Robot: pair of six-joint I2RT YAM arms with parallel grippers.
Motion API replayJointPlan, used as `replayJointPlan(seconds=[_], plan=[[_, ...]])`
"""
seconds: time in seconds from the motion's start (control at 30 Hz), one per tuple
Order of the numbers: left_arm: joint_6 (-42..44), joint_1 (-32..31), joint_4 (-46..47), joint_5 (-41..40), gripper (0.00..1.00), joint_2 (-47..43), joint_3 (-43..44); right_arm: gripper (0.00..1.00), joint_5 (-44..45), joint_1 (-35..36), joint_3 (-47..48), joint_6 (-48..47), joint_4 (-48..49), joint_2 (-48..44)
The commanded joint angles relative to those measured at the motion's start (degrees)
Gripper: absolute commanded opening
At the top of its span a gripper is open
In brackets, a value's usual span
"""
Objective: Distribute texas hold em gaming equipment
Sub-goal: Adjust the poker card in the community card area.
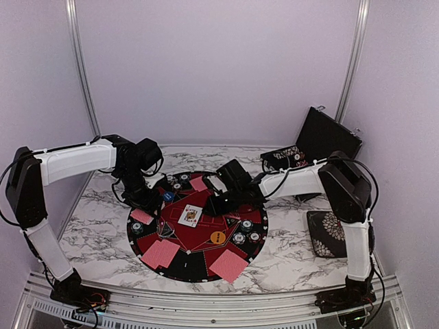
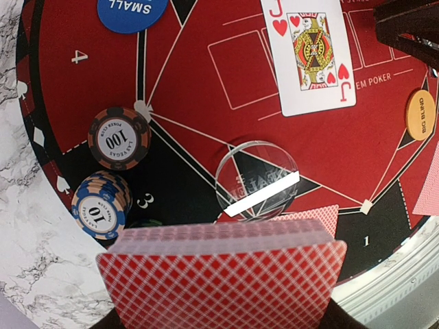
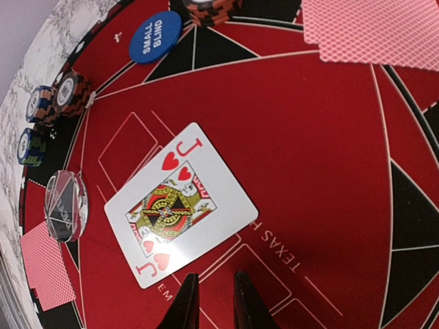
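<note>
This looks like a robot test lab. Plain white walls (image 1: 219, 68) with metal poles (image 1: 79, 68) box in a marble table (image 1: 96, 233), and two robot arms are bolted to its near edge.

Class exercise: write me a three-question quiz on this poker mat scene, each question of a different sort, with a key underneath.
1. True or false: the face-up card on the round mat is a Jack of hearts.
2. What does the left hand hold? A) a deck of red-backed cards B) a chip stack C) the orange Big Blind disc
3. Fill in: the blue disc reads "Small ____".

Key: 1 true; 2 A; 3 Blind
</note>
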Motion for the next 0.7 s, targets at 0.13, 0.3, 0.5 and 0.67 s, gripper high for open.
replayJointPlan(seconds=[0.13, 0.3, 0.5, 0.67], plan=[[0.2, 0.2, 0.2, 0.9, 0.46, -0.8, 0.3, 0.16, -0.5, 0.6, 4.1, 2.2, -1.7, 3.9], [0.3, 0.2, 0.3, 0.9, 0.46, -0.8, 0.3, 0.15, -0.8, 0.9, 5.4, 2.3, -2.0, 6.0], [0.2, 0.2, 0.2, 0.7, 0.46, -0.8, 0.3, 0.14, -1.2, 2.5, 8.1, 2.4, -2.6, 8.4], [0.2, 0.2, 0.3, 0.6, 0.46, -1.2, 0.0, 0.14, -1.2, 4.1, 11.2, 3.1, -3.4, 10.5]])
